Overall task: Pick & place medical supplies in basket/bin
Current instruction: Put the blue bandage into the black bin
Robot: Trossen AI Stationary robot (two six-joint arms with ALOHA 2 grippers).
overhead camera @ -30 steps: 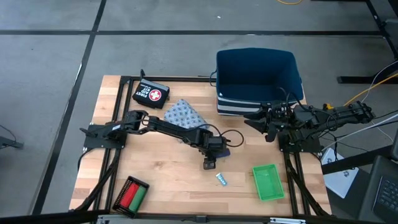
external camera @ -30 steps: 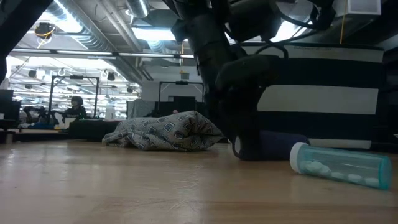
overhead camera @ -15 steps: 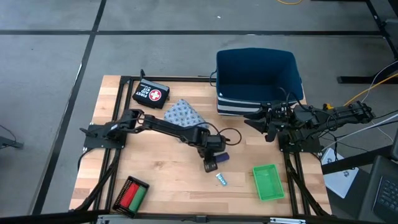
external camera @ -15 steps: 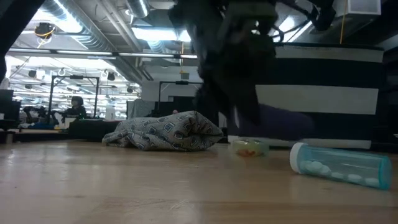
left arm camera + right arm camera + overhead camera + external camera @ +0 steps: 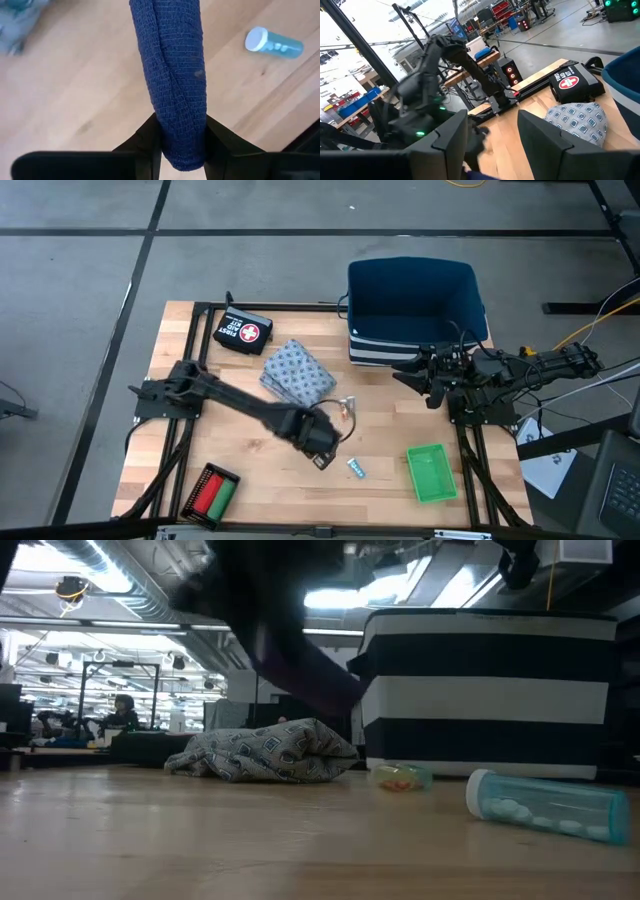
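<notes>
My left gripper (image 5: 320,450) is over the middle of the table, shut on a dark blue roll of wrap (image 5: 175,65). A teal tube with a white cap (image 5: 356,468) lies on its side to the right of it. A tiny tan item (image 5: 348,406) lies on the wood near the grey-blue patterned cloth (image 5: 297,370). The dark blue basket (image 5: 415,305) with striped walls stands at the far right. My right gripper (image 5: 410,374) waits open beside the basket's near wall, with nothing between its fingers (image 5: 492,135). My left gripper pinches the dark blue roll by its near end (image 5: 182,145) between its two fingers (image 5: 147,142), one on each side. The fingers slant down toward the table, and the roll sticks out sideways from them, across their line. It is lifted clear of the wood.
A black first aid pouch (image 5: 243,331) lies at the far left. A green tray (image 5: 431,473) sits near the right front corner. A black holder with red and green pieces (image 5: 212,492) sits at the front left. Bare wood lies between the arms.
My left gripper has shut on the dark blue roll, lifted it off the table and carried it toward the near left. The tiny tan item, hidden behind the roll a second ago, now shows.
</notes>
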